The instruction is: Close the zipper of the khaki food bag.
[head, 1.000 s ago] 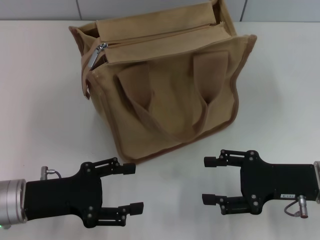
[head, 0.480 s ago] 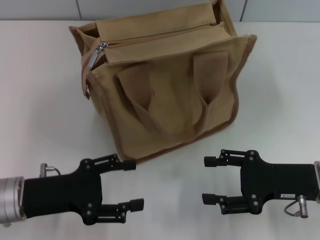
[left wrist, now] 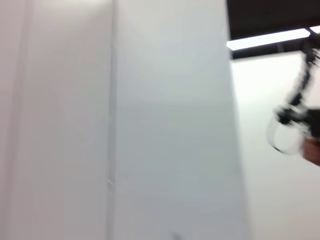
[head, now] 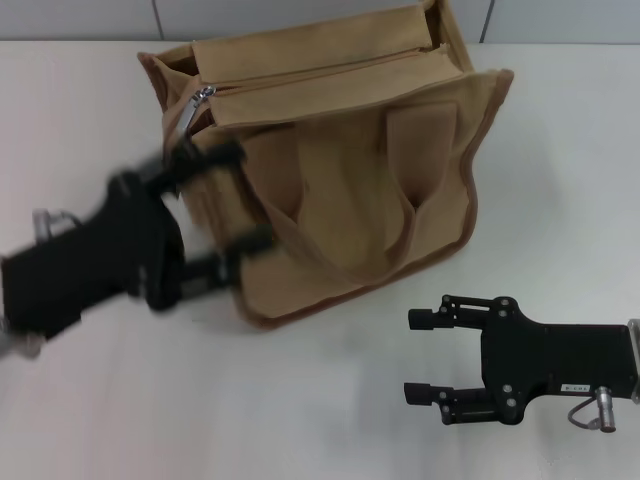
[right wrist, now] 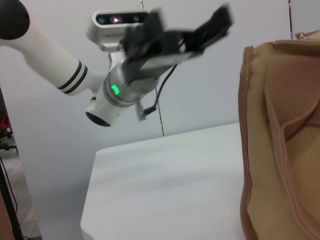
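While the boxy tan canvas food bag (head: 340, 170) sits mid-table w/ its khaki zipper line (head: 330, 75) along the top panel, silver pull tab (head: 192, 108) at the bag's left end, the black left gripper (head: 230, 195), blurred, fingers spread wide, hangs beside that left end. Black right gripper (head: 418, 357) rests on the white table (head: 560, 160), fingers wide apart, near the bag's front.

White table (head: 90, 380) with the khaki food bag (head: 350, 190) directly on it.

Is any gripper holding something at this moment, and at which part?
Nothing is held. The left gripper, jaws open, is beside the boxy tan canvas bag; the right gripper is open, resting on the table.
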Available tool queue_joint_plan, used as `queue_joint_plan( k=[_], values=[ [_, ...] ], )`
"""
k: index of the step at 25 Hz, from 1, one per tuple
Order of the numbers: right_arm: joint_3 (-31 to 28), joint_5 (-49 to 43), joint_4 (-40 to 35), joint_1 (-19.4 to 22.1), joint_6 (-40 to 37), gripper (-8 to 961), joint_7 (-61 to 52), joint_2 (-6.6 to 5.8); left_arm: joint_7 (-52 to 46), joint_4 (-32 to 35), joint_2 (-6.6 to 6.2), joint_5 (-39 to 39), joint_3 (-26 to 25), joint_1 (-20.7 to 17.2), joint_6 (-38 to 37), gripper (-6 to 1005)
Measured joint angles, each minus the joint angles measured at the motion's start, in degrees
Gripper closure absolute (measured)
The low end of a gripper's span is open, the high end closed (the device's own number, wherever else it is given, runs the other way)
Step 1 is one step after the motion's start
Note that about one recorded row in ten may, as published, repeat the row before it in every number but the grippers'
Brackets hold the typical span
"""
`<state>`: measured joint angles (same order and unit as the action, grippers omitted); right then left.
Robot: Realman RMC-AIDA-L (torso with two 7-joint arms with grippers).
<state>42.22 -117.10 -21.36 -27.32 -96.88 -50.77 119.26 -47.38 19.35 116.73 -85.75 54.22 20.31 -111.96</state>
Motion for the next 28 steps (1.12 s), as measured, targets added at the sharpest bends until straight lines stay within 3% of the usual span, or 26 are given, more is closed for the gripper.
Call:
queue_joint_plan(
  k=[1, 2, 8, 10, 11, 12, 13, 15, 17, 18, 23, 24, 26, 27, 28],
  values=[
    [0.0, 0.0, 0.0, 0.0, 0.0, 191, 0.0, 0.00, 0.7, -0.1, 1.64, 0.7, -8.4, 1.6, -1.4, 160],
    [-0.1, 0.0, 0.0, 0.0, -0.1, 191, 0.0, 0.00, 0.7, -2.5, 1.83, 4.6, -13.7, 2.6, -1.1, 160],
    [-0.1, 0.0, 0.0, 0.2, -0.3, 191, 0.0, 0.00, 0.7, -4.2, 1.50, 9.1, -20.0, 1.9, 3.4, 160],
    [-0.2, 0.0, 0.0, 0.3, -0.3, 191, 0.0, 0.00, 0.7, -4.2, 1.50, 9.1, -20.0, 1.9, 3.4, 161],
    [-0.2, 0.0, 0.0, 0.3, -0.4, 191, 0.0, 0.00, 0.7, -3.1, 0.05, 8.3, -20.3, 0.3, 8.0, 161],
    [-0.2, 0.0, 0.0, 0.3, -0.4, 191, 0.0, 0.00, 0.7, -3.1, 0.05, 8.3, -20.3, 0.3, 8.0, 161],
    [-0.2, 0.0, 0.0, 0.4, -0.4, 191, 0.0, 0.00, 0.7, -3.1, -0.74, 7.5, -20.1, -0.4, 9.7, 161],
    [-0.2, 0.0, 0.0, 0.4, -0.4, 192, 0.0, 0.00, 0.7, -3.1, -0.74, 7.5, -20.1, -0.4, 9.7, 161],
    [-0.2, 0.0, 0.0, 0.4, -0.4, 192, 0.0, 0.00, 0.7, -2.5, -2.68, 2.4, -20.1, -2.0, 12.7, 161],
    [-0.2, 0.0, 0.0, 0.4, -0.4, 192, 0.0, 0.00, 0.7, -2.4, -2.85, 0.2, -20.1, -2.1, 13.2, 161],
    [-0.2, 0.0, 0.0, 0.4, -0.2, 192, 0.0, -0.07, 0.7, -2.0, -2.51, -3.6, -20.1, -1.8, 14.4, 161],
    [-0.1, 0.0, 0.0, 0.4, -0.1, 192, 0.0, -0.08, 0.8, -1.3, -1.65, -4.9, -19.9, -1.2, 15.7, 162],
    [-0.1, 0.0, 0.0, 0.3, -0.1, 192, 0.0, -0.08, 0.8, -1.3, -1.65, -4.9, -19.9, -1.2, 15.7, 162],
    [-0.1, 0.0, 0.0, 0.3, -0.1, 192, 0.0, -0.08, 1.3, -0.7, -0.45, -6.8, -19.9, 0.4, 17.8, 162],
    [-0.1, 0.0, 0.0, 0.3, -0.1, 192, 0.0, -0.08, 1.6, -0.7, -0.06, -7.0, -19.9, 1.1, 18.6, 162]
  ],
)
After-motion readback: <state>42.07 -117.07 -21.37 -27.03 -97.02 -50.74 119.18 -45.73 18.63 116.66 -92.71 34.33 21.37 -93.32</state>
